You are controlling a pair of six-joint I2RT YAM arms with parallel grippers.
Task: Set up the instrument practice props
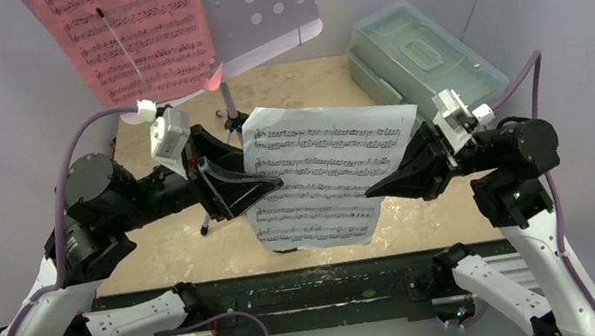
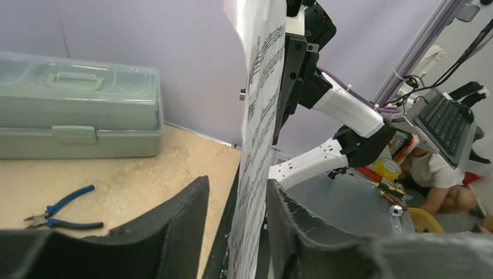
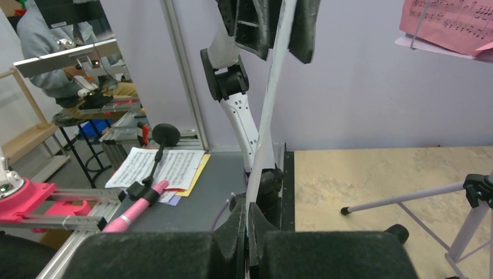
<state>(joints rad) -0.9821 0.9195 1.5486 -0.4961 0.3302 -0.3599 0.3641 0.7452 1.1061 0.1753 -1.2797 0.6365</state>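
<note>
The right gripper (image 3: 247, 218) pinches the white printed music sheet (image 1: 330, 172) tight. The left gripper (image 2: 237, 195) straddles the opposite edge, jaws apart, not yet clamped. It should close squarely, keeping the paper flat.

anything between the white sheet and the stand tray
Nothing visible does. The white sheet hangs in the air short of the tray, whose right half is bare; the pink sheet covers only its left half.
</note>
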